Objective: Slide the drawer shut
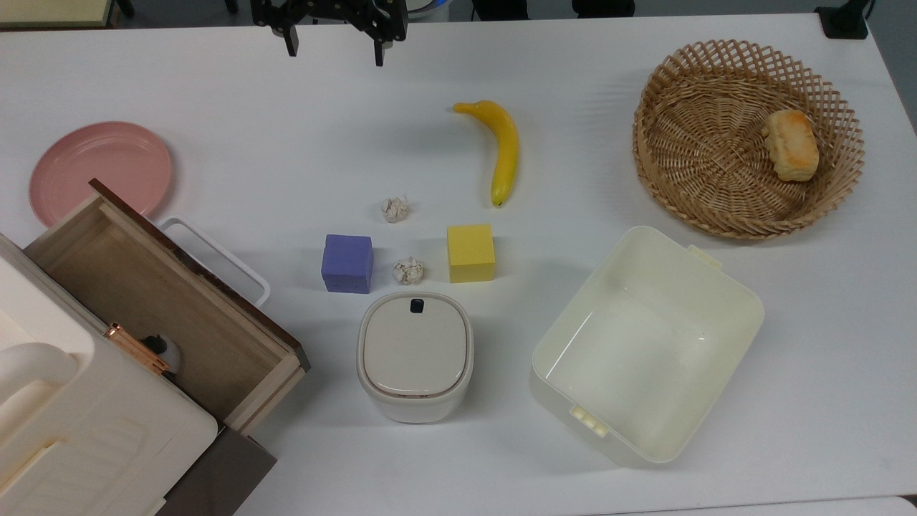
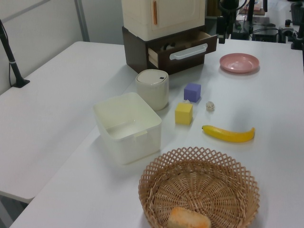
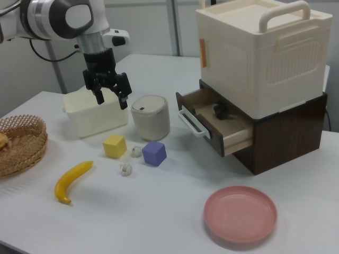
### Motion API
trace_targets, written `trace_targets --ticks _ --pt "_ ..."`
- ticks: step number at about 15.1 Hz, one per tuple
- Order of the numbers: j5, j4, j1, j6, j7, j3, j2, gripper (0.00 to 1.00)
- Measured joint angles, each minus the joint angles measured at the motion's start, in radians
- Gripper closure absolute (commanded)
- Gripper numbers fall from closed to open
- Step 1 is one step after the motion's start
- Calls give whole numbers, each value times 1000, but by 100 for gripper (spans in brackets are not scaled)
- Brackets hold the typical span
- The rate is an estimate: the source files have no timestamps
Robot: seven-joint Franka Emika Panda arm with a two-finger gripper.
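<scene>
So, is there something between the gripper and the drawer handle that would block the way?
Nothing visible does. The gripper hangs open above the table, apart from the drawer. The purple cube and lidded bin sit low, off to the side of the handle.

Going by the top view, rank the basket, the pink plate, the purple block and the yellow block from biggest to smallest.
1. Basket, clearly the largest.
2. Pink plate, though the open drawer covers part of its edge.
3. Purple block and yellow block: these look about alike, so no ranking between them.
</scene>
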Motion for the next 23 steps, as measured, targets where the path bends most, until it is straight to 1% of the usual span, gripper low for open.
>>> trace_targets --ticks 13,15,17,19,20,22,23 --pt "0 0 0 4 0 0 0 0" --pt "0 0 0 4 0 0 0 5" --pt "0 0 0 7 0 0 0 23" --pt "0 0 0 13 -1 0 0 57" --pt "0 0 0 15 -1 0 0 69" --pt "0 0 0 15 -1 0 1 89" --pt "0 0 0 15 -1 0 1 96"
